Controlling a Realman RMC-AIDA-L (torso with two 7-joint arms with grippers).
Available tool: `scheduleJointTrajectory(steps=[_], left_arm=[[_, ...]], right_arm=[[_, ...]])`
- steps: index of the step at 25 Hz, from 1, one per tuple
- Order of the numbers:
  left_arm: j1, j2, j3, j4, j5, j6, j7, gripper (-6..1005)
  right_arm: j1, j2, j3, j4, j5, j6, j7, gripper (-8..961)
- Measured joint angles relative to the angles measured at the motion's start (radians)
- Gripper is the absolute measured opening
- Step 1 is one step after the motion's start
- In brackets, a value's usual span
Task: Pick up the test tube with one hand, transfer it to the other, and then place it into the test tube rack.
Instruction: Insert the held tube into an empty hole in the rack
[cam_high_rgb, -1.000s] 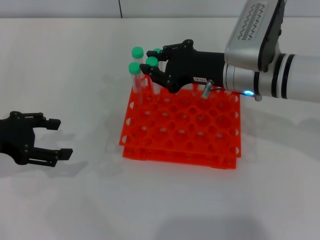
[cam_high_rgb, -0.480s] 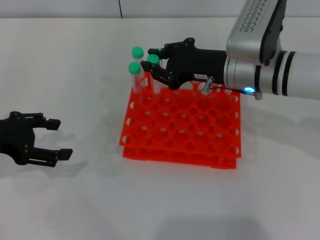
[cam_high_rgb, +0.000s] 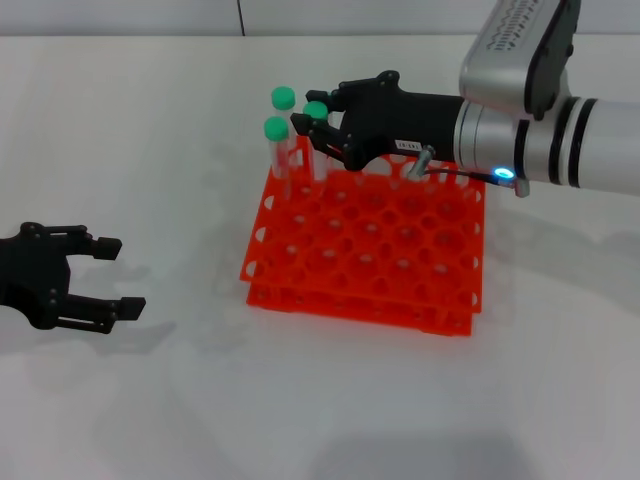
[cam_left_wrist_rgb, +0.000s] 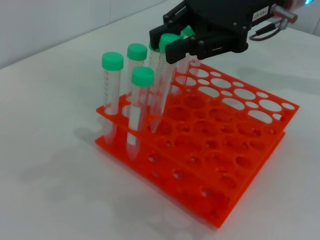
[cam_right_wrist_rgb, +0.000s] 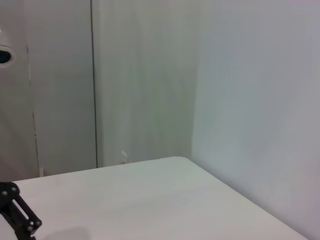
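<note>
The right gripper (cam_high_rgb: 322, 128) is clamped around the green cap of a test tube (cam_high_rgb: 318, 150), holding it upright at the far left corner of the orange test tube rack (cam_high_rgb: 365, 250), the tube's lower end reaching down among the holes. Just beside its fingers (cam_left_wrist_rgb: 176, 48) stand other green-capped tubes (cam_left_wrist_rgb: 111, 95) in the rack. Well off to that gripper's left, the left gripper (cam_high_rgb: 105, 275) rests low over the white table (cam_high_rgb: 180, 120), fingers spread and holding nothing.
</note>
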Motion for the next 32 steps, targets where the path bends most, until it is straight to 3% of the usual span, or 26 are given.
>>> scheduleJointTrajectory(steps=[32], left_arm=[[-0.004, 0.000, 0.001, -0.003, 0.000, -0.009, 0.000, 875]], right_arm=[[0.000, 0.003, 0.001, 0.001, -0.006, -0.005, 0.002, 266]])
